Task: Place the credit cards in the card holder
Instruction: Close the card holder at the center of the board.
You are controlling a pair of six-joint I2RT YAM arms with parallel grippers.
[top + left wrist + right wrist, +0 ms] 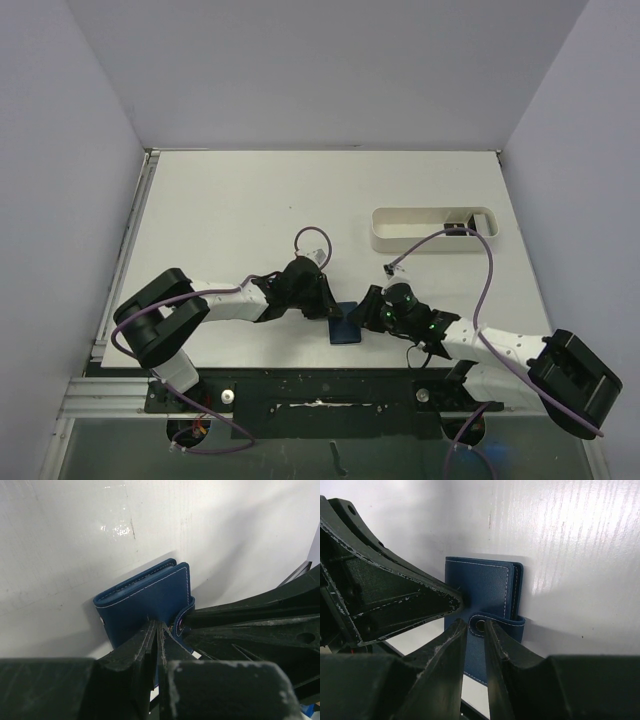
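The card holder (346,325) is a folded navy-blue wallet lying on the table near the front edge, between the two arms. My left gripper (328,306) is shut, and its tips (157,626) rest against the card holder's cover (145,600). From the right, my right gripper (476,625) is part open around the snap tab (496,621), which curls up off the card holder (485,582). A small dark thing (461,227), seemingly the credit cards, lies in the right end of the white tray.
The long white oval tray (400,236) stands at the back right of the table. The table's front edge and the arms' bases run just below the card holder. Grey walls close in the table on both sides.
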